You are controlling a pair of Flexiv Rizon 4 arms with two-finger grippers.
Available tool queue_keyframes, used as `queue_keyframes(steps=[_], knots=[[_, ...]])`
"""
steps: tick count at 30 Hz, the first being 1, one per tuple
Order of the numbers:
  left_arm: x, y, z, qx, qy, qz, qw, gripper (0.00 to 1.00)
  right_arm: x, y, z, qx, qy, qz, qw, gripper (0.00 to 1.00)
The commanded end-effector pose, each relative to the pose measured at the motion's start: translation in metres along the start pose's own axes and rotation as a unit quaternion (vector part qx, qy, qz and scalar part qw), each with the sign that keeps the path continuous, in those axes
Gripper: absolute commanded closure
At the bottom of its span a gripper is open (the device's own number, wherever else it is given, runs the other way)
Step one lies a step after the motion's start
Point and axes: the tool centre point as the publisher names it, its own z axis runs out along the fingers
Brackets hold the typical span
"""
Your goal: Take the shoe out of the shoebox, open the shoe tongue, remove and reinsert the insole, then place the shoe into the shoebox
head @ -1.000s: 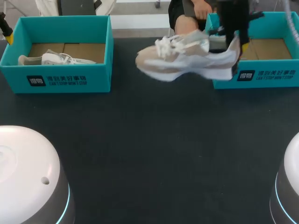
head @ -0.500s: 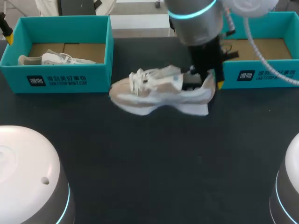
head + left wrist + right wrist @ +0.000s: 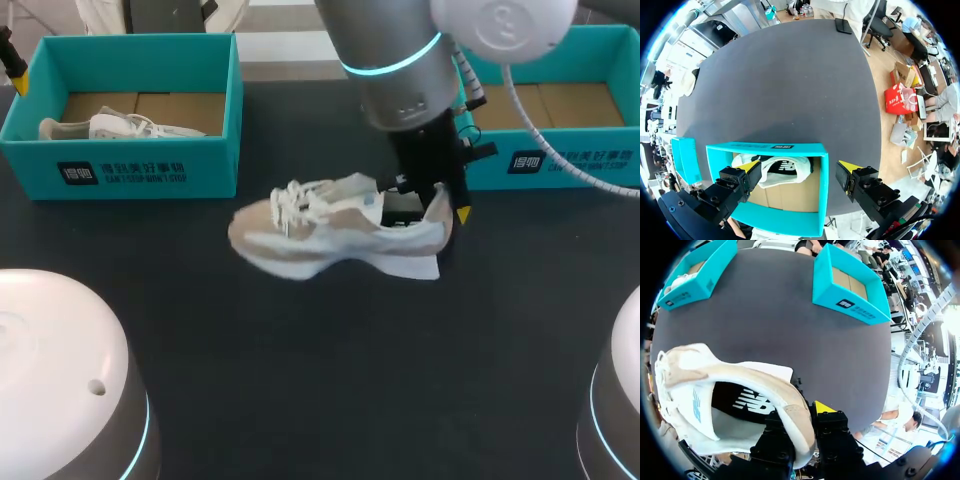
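A beige and white shoe is at the table's middle, toe to the left, held well above the dark surface. My right gripper is shut on its heel. In the right wrist view the heel collar of the shoe is pinched in the right gripper, one finger inside and one outside. The teal right shoebox stands behind, with nothing but cardboard showing inside. My left gripper hangs open over the teal left shoebox, which holds a second white shoe.
The left shoebox with its white shoe stands at the back left. Both boxes sit along the far edge, also visible as left box and right box. The white arm bases fill the near corners.
My right arm carried the shoe from in front of the right shoebox leftward and down to the table's middle. The left arm has stayed put.
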Motion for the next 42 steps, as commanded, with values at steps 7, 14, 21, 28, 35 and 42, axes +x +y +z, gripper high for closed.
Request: queue_keyframes(steps=[7,14,21,28,35,42], knots=[[0.0,-0.001,0.0,-0.001,0.001,0.0,1.0,0.0,0.009,0.006,0.027,-0.011,0.001,0.037,0.999,1.0],[0.0,-0.001,0.0,-0.001,0.001,0.0,1.0,0.0,0.024,0.004,0.069,-0.018,0.01,0.078,0.997,1.0],[0.0,-0.001,0.0,-0.001,0.001,0.0,1.0,0.0,0.043,0.006,0.111,0.001,0.018,0.068,0.998,1.0],[0.0,-0.001,0.0,-0.001,0.001,0.0,1.0,0.0,0.056,0.006,0.139,-0.011,0.02,0.064,0.998,1.0],[0.0,-0.001,0.0,-0.001,0.001,0.0,1.0,0.0,0.066,0.008,0.154,-0.035,0.004,0.038,0.999,1.0],[0.0,-0.001,0.0,-0.001,0.001,0.0,1.0,0.0,0.072,0.015,0.148,-0.052,-0.007,0.018,0.998,1.0]])
